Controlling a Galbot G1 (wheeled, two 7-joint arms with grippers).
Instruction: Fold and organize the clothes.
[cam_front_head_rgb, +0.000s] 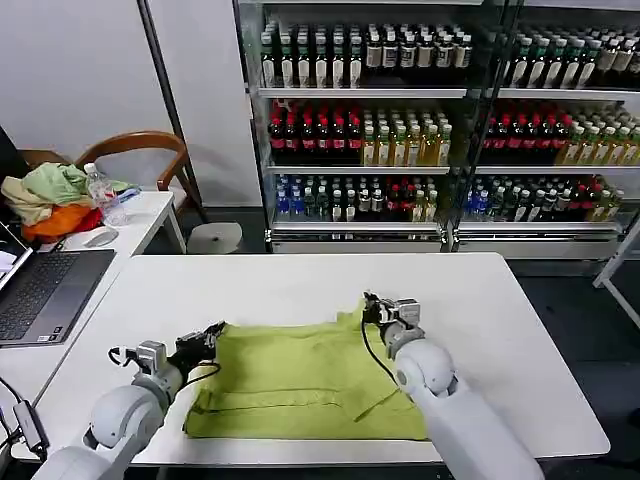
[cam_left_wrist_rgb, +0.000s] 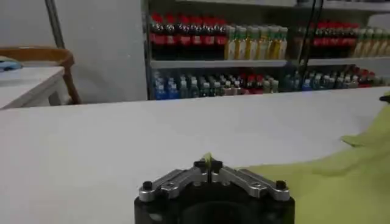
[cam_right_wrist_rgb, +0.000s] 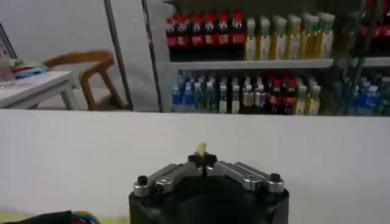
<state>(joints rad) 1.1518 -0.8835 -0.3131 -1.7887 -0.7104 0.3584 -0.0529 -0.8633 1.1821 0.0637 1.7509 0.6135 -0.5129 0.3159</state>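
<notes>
- The lime T-shirt (cam_front_head_rgb: 305, 380) lies on the near half of the white bench (cam_front_head_rgb: 300, 285), apparently folded at least once into a rough rectangle; further folds and tidying look left to do.
- The left gripper (cam_front_head_rgb: 212, 334) pinches its far left corner, jaws pressed together on a bit of cloth.
- The right gripper (cam_front_head_rgb: 373, 306) pinches the far right corner likewise.

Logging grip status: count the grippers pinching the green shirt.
2. The left gripper is shut on the T-shirt at its far left corner; the right gripper is shut on its far right corner, both above the white table.
</notes>
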